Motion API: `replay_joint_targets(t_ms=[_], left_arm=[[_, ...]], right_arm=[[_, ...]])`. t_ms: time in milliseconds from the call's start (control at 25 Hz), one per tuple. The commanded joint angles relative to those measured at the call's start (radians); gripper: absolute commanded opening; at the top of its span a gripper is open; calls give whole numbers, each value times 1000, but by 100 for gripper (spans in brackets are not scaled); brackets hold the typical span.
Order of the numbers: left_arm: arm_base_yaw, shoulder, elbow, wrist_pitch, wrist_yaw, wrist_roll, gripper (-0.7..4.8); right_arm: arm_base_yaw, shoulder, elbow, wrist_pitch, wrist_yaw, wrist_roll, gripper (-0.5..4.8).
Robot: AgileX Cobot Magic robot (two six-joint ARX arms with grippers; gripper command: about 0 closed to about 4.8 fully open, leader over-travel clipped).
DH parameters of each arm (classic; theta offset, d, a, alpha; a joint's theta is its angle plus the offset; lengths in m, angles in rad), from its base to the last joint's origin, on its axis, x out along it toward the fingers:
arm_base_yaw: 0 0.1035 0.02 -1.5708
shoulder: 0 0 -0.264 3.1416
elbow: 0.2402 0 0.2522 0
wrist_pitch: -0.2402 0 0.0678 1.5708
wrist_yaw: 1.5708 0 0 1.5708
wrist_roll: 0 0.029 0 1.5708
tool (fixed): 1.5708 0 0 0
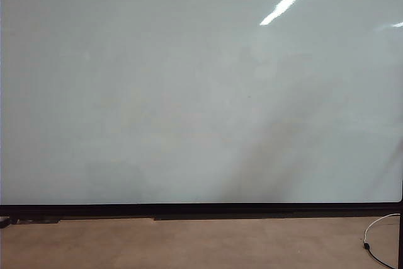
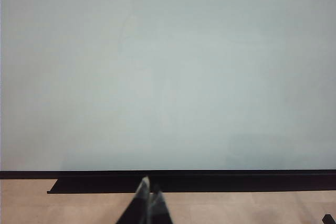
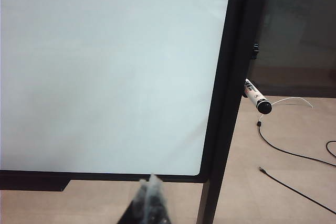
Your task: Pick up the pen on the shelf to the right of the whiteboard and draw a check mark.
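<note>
- White plastic with a black end, the pen (image 3: 255, 98) projected from the dark frame post at the right edge of the whiteboard (image 3: 110, 72); its mount was hidden behind the post.
- Judged light, rigid and smooth, the pen would probably slip in a loose pinch; mid-barrel offered the best hold, clear of the black end.
- Right end effector (image 3: 150, 192) sat low and near, fingers pressed together and empty, well apart from the pen.
- Left end effector (image 2: 148, 195) faced the board's lower edge further left, fingers likewise together, holding nothing.
- No check mark appeared on the board; loose cables (image 3: 294, 153) lay on the floor.
</note>
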Motion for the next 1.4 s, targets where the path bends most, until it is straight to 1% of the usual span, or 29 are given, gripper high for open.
replay_joint_targets(t_ms=[40,679,759,839,879,959,1198,1318,1358,1398], left_arm=[[0,0,3,13,0,5,-4],[0,0,3,13,0,5,-4],[0,0,3,13,0,5,-5],[0,0,3,13,0,5,-4],[0,0,3,13,0,5,-4],[0,0,3,13,0,5,-4],[0,0,3,13,0,5,-4],[0,0,3,13,0,5,-5],[0,0,3,13,0,5,-4],[0,0,3,13,0,5,-4]], right_arm=[[0,0,3,8,-1,3,-9],[0,0,3,3,-2,3,-8],[0,0,3,3,-2,3,18],[0,0,3,3,0,3,66],[0,0,3,3,5,3,81],[-1,0,3,3,42,3,81],[-1,0,3,3,221,3,82],[-1,0,3,3,246,3,91],[-1,0,3,3,245,3,99],[-1,0,3,2,245,2,139]])
